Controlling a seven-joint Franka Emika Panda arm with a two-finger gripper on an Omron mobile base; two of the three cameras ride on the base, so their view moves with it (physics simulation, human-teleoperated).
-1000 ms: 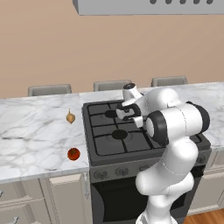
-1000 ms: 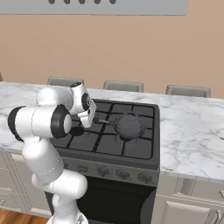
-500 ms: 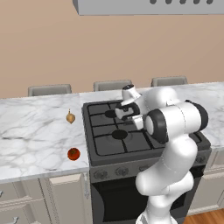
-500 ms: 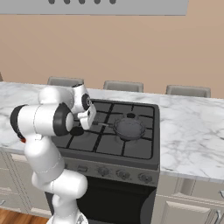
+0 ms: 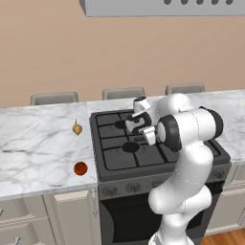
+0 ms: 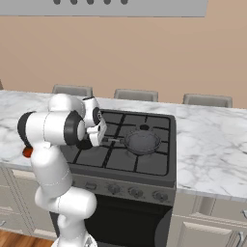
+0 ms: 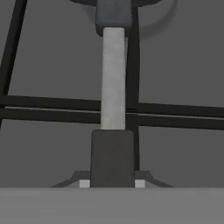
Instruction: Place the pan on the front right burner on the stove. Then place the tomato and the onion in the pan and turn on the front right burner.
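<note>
The dark grey pan (image 6: 141,141) is over the right half of the stove (image 6: 120,166), just in front of the rear right burner cap. The front right burner's grate (image 6: 144,160) shows below the pan's near rim. The pan's long handle (image 7: 113,78) points left, straight out from between the fingertips of my gripper (image 7: 112,181), which is shut on it. My gripper (image 6: 102,139) hangs over the stove's middle (image 5: 135,125). On the left counter the tan onion (image 5: 77,128) lies behind the red tomato (image 5: 80,168), both far from my gripper.
The stove's knobs (image 6: 130,192) line the grey front panel. Marble counter (image 5: 38,148) stretches left of the stove, and more counter (image 6: 212,144) lies to its right. A grey hood (image 5: 162,7) hangs above. My own arm blocks the stove's right side in the left base view.
My hand has come lower and a little toward the stove's front, still on the handle. The pan has moved with it. Tomato and onion have stayed put.
</note>
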